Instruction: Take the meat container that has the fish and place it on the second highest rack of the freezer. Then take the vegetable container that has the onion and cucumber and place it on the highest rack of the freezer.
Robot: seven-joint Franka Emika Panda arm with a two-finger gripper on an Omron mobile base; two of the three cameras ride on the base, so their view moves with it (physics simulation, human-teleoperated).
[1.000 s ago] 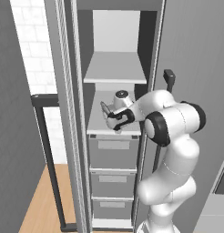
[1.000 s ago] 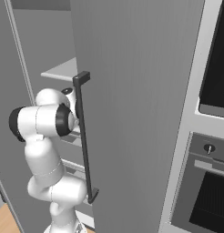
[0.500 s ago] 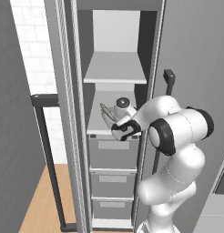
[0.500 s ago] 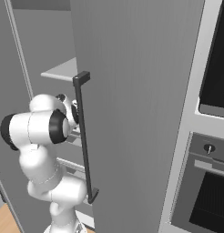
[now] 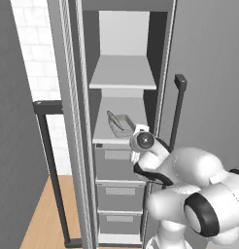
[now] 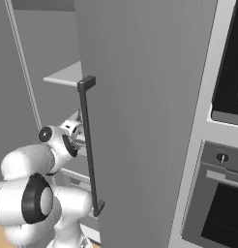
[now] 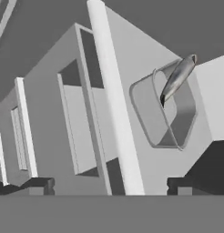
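The meat container (image 5: pixel 120 124), a shallow grey tray, rests on the second highest rack (image 5: pixel 103 132) of the open freezer (image 5: pixel 119 168). The silver-grey fish (image 5: pixel 114 119) lies across it. In the hand view the container (image 7: pixel 155 118) sits on the shelf with the fish (image 7: pixel 178 76) leaning over its rim. My gripper (image 7: pixel 112 184) is open, its fingertips (image 7: pixel 39 184) wide apart, with nothing between them. It sits just in front of the shelf's front edge. The highest rack (image 5: pixel 124 73) is bare. The vegetable container with the onion and cucumber is out of view.
Three grey drawers (image 5: pixel 119 194) stack below the shelves. The freezer door stands open to the left, with the closed right door's black bar handle (image 6: pixel 89 145) close beside my arm. A second dark bar handle (image 5: pixel 51 165) is on the left. An oven (image 6: pixel 222 193) is at the right.
My gripper has opened and let go of the meat container, which stays on the second highest rack. The hand has drawn back from the shelf and the arm has folded lower.
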